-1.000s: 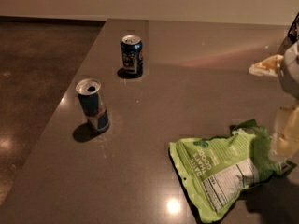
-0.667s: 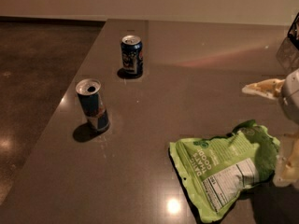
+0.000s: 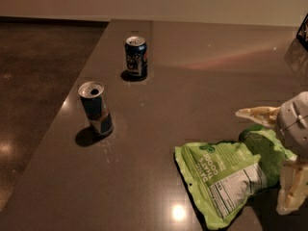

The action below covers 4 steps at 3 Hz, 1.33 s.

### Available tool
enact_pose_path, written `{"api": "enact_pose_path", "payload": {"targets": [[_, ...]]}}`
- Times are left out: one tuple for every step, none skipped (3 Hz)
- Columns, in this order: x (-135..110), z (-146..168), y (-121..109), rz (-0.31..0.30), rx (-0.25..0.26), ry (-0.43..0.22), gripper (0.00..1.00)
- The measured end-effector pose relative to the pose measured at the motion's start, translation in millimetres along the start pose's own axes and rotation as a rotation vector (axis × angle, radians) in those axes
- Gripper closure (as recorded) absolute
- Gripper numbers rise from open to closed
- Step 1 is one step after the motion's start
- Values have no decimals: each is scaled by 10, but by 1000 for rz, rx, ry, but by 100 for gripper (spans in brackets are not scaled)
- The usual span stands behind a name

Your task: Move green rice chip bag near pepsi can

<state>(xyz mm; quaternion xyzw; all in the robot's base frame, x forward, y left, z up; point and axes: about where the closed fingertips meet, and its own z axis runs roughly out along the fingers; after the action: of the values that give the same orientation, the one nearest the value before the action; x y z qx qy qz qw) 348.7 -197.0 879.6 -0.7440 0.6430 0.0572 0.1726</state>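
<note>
The green rice chip bag [image 3: 226,177] lies flat on the brown table at the front right, its white nutrition label facing up. The pepsi can [image 3: 136,57] stands upright at the table's far left, well away from the bag. My gripper [image 3: 275,154] is at the right edge of the view, open, with one pale finger [image 3: 257,113] behind the bag's right end and the other finger [image 3: 291,194] in front of it. The bag's right end sits between the two fingers. I cannot tell whether they touch it.
A slimmer blue-and-silver can [image 3: 96,109] stands upright near the table's left edge [image 3: 57,114], in front and to the left of the pepsi can. A dark floor lies to the left beyond that edge. A dark object [image 3: 303,30] shows at the far right.
My gripper has moved down toward the front of the view, so its open fingers now straddle the bag's right end. The bag and both cans have not moved.
</note>
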Motion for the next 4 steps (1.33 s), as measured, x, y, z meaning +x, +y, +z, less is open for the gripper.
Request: {"api": "enact_pose_path", "payload": {"targets": [[-30,138,48,-31,-23,24,18],[-46,212,65,-44,-38,57,41],[-93,186,7,-25,-41,101,65],[-163,118,-204,12,-28,123,87]]}}
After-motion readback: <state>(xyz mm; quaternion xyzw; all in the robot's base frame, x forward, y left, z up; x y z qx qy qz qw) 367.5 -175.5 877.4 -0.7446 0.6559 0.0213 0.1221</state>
